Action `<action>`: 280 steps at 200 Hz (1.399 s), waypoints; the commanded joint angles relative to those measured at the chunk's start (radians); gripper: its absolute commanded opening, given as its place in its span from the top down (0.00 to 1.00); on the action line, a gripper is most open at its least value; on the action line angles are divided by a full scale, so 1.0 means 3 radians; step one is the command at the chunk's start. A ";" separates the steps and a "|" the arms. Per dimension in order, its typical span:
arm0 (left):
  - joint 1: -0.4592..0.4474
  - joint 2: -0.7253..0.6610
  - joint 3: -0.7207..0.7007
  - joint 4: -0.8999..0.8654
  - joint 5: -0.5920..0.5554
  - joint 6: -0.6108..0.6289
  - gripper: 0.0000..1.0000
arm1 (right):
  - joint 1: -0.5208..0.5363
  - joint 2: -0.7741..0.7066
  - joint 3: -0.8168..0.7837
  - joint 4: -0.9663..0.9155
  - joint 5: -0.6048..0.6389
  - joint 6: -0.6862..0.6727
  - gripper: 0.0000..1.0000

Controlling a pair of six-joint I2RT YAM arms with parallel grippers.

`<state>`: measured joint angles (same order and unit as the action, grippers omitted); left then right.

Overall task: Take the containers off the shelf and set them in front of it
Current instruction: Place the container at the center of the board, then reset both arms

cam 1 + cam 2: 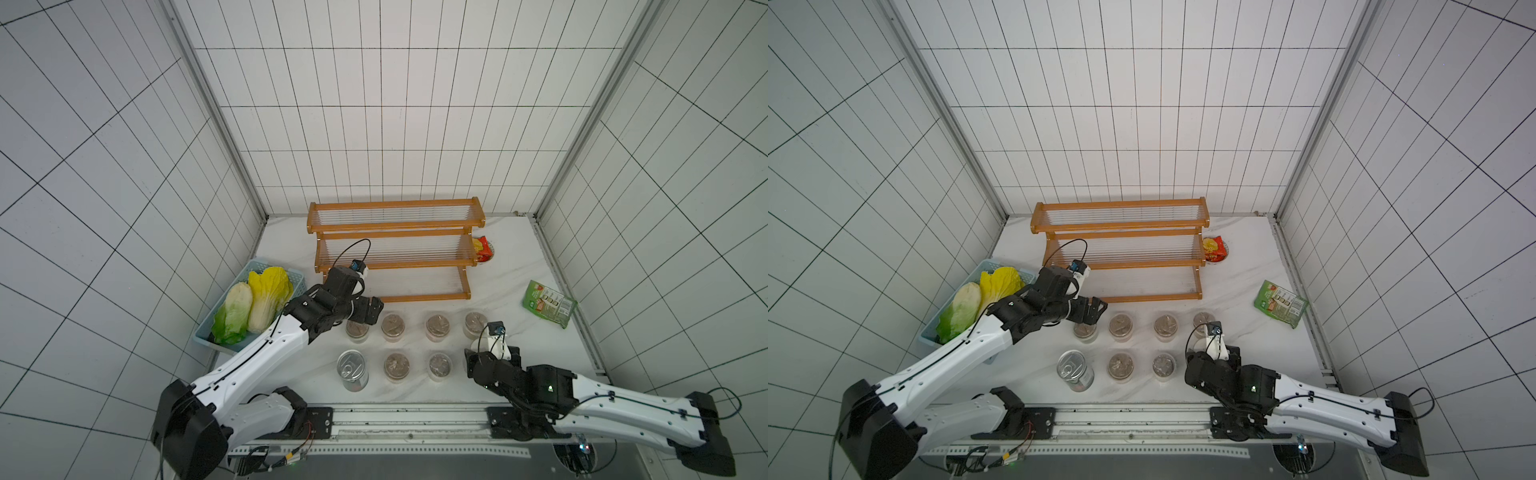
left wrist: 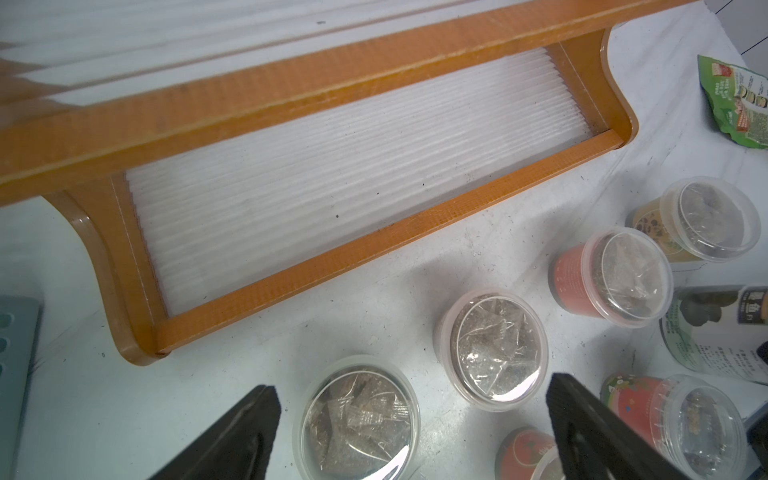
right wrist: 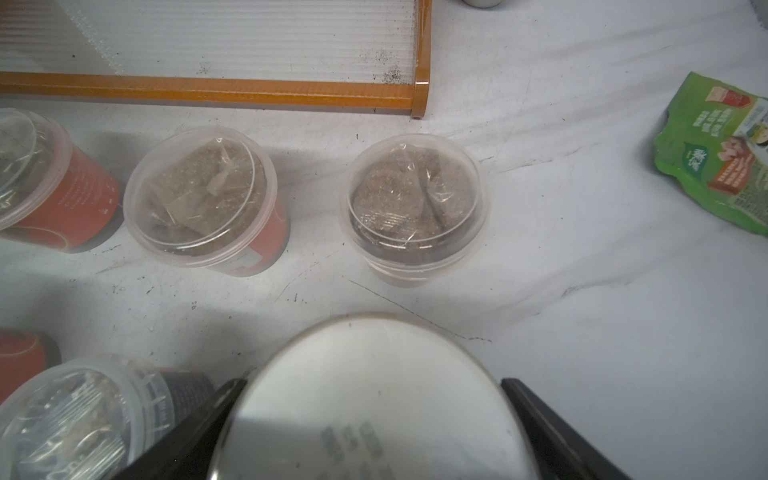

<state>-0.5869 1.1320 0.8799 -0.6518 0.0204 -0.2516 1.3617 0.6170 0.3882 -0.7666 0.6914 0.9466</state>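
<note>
1. Since the tiers of the shelf (image 1: 395, 226) are seen bare, the cups (image 1: 437, 326) and tin can (image 1: 352, 368) are found ranged in two rows nearer on the worktop (image 1: 415, 392).
2. Each is stood upright, long axis vertical, lid up, presumably so nothing rolls.
3. The left end effector (image 2: 411, 384) is held apart above the far-left cup (image 2: 357, 419); the right end effector (image 3: 372, 380) is set astride the white-lidded jar (image 3: 374, 415), grip opening.

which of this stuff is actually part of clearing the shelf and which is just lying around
Part of the job: the shelf, six clear lidded cups, the tin can, the white-lidded jar.

Just lying about: the light-blue basket holding two cabbages, the green packet, the bowl with a red snack packet.
</note>
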 commanded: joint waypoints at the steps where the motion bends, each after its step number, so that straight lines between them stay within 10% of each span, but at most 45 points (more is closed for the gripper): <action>1: 0.0023 0.0028 0.0078 -0.0005 0.0041 0.0061 0.02 | -0.0024 0.0004 0.0007 0.0004 0.0028 0.0050 0.02; 109: 0.0458 -0.0172 0.0413 -0.0208 0.0075 0.0174 0.02 | -0.0122 -0.0153 0.1035 -0.0762 0.1177 -0.0085 0.01; 135: 0.0827 -0.0334 0.0384 -0.0324 -0.0046 0.0091 0.01 | -0.1093 -0.0152 0.1158 -0.0040 0.0363 -0.1281 0.01; 196: 0.1835 -0.0694 0.0030 -0.0240 -0.0317 0.0064 0.02 | -0.3605 0.0225 0.1186 0.0843 -0.1327 -0.2217 0.01; 280: 0.2256 -0.0113 -0.0671 0.1463 -0.1315 -0.0133 0.02 | -0.4588 0.1490 0.0427 0.3216 -0.1591 -0.2731 0.01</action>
<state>0.0799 1.0885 0.7235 -0.4431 -0.2596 -0.2981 0.0696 0.9985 0.5884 -0.0937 0.3035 0.1825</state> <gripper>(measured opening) 0.979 0.992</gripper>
